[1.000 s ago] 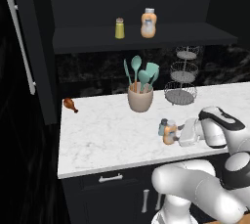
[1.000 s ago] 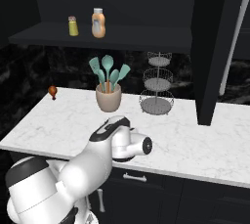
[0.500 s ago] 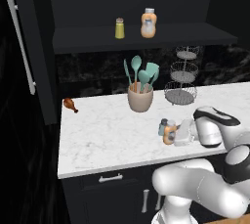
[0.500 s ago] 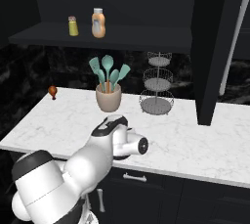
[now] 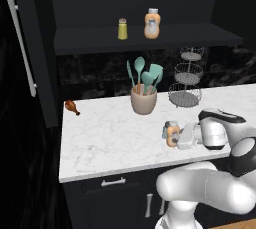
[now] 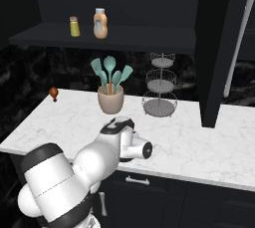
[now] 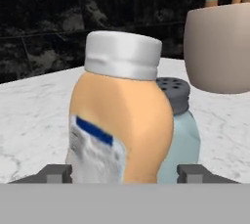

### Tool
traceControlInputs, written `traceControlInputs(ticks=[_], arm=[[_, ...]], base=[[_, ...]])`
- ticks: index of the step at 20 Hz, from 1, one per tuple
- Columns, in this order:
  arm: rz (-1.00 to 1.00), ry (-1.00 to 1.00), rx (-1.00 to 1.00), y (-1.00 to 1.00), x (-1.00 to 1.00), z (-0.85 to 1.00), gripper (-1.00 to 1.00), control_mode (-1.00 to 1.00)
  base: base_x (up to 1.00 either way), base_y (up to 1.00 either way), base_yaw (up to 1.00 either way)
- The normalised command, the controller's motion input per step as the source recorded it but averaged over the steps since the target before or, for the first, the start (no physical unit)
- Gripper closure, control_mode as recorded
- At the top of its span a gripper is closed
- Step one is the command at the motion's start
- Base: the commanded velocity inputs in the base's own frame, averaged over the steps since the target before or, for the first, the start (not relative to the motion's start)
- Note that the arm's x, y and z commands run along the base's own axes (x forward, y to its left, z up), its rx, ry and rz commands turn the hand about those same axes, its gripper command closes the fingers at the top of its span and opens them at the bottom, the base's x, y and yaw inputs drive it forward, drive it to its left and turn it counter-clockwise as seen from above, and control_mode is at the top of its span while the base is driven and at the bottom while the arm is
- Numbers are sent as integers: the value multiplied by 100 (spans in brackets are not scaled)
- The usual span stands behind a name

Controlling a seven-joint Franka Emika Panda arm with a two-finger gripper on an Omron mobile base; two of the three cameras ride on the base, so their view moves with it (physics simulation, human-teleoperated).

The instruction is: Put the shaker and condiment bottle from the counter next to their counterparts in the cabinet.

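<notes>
The orange condiment bottle [image 7: 122, 120] stands upright on the marble counter [image 5: 100, 138], with the pale blue shaker [image 7: 184, 130] touching it just behind. My gripper [image 7: 124, 174] is open, one fingertip [image 7: 56, 173] on each side of the bottle's base and close to its sides. From the left base view the gripper [image 5: 181, 138] reaches the condiment bottle [image 5: 173, 134] from the right. In the cabinet, on its shelf [image 5: 90, 40], stand the counterparts: a yellow-green shaker [image 5: 122, 29] and an orange bottle [image 5: 152, 24].
A beige utensil holder [image 5: 143, 100] with teal tools stands behind the bottle, and a wire tiered stand [image 5: 186, 85] to its right. A small drumstick-shaped item [image 5: 72, 107] lies at the counter's far left. The cabinet door with its silver handle [image 5: 22, 43] hangs open on the left.
The hand has slid left along the counter until its fingers flank the condiment bottle. The shaker has stayed put, but the bottle has been nudged slightly toward it.
</notes>
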Motion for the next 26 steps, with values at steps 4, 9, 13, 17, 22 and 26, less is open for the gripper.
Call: traceControlInputs(ticks=[4,9,13,17,22,26], arm=[[0,0,5,0,-2,0,100,-100],[0,0,4,0,-4,0,100,-100],[0,-4,4,0,-2,9,100,-100],[0,-12,0,0,0,35,100,-100],[0,-4,0,0,0,37,100,-100],[0,0,0,0,-6,44,100,-100]], base=[[0,0,0],[0,0,0],[0,0,0],[0,0,0],[0,0,0],[0,0,0]])
